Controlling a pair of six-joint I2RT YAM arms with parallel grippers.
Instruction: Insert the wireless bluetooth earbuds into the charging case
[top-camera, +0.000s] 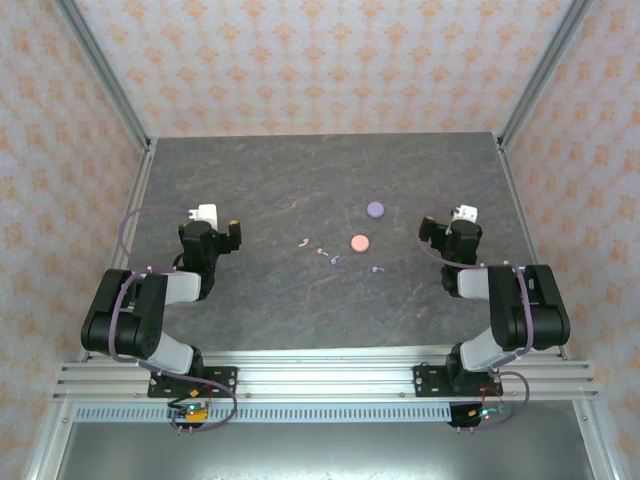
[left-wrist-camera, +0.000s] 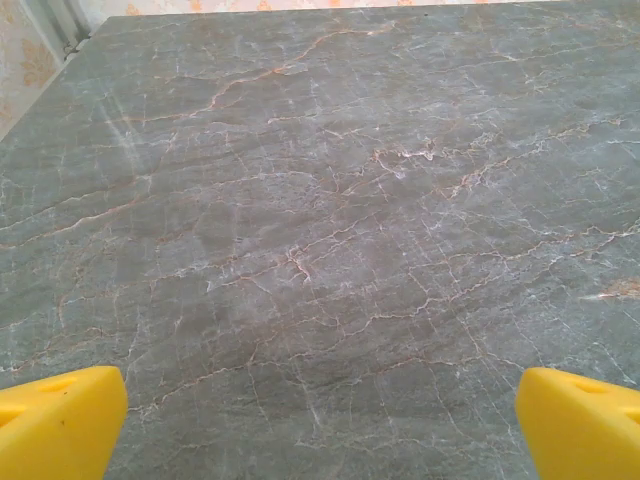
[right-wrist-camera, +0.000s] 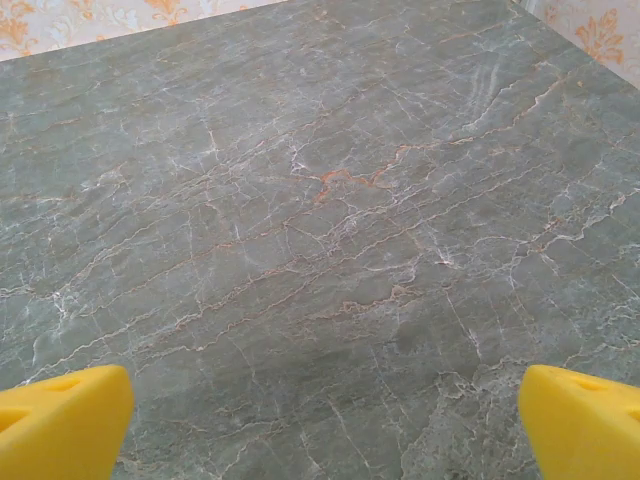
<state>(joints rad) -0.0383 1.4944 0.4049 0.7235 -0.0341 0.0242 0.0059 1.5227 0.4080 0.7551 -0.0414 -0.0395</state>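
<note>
Where the two arms sit folded at the near edge of the grey marbled surface (top-camera: 250, 170), the entries read as follows.

Left gripper (left-wrist-camera: 320, 425): jaws spread wide, holding nothing; yellow fingertips (left-wrist-camera: 60, 420) at the lower corners of its wrist view; bare surface between and ahead of them.

Right gripper (right-wrist-camera: 322, 425): likewise spread wide and holding nothing; bare surface between and ahead of its fingertips (right-wrist-camera: 580, 420).

Wireless bluetooth earbuds, four, all lying loose on the surface between the two grippers, none in a case:
- first pink earbud (top-camera: 303, 241), the one closest to the left gripper, off to its right;
- second pink earbud (top-camera: 321, 251), just beside the first, further right;
- first lilac earbud (top-camera: 334, 260), just beside the second pink one;
- second lilac earbud (top-camera: 377, 269), apart from the other three, closest to the right gripper, off to its left.

Pink charging case (top-camera: 360, 243): a round disc, left of the right gripper, between the three grouped earbuds and the lone lilac one.

Lilac charging case (top-camera: 375, 209): a round disc, left of the right gripper and further out than the pink one; whether either lid is open is too small to tell.
</note>
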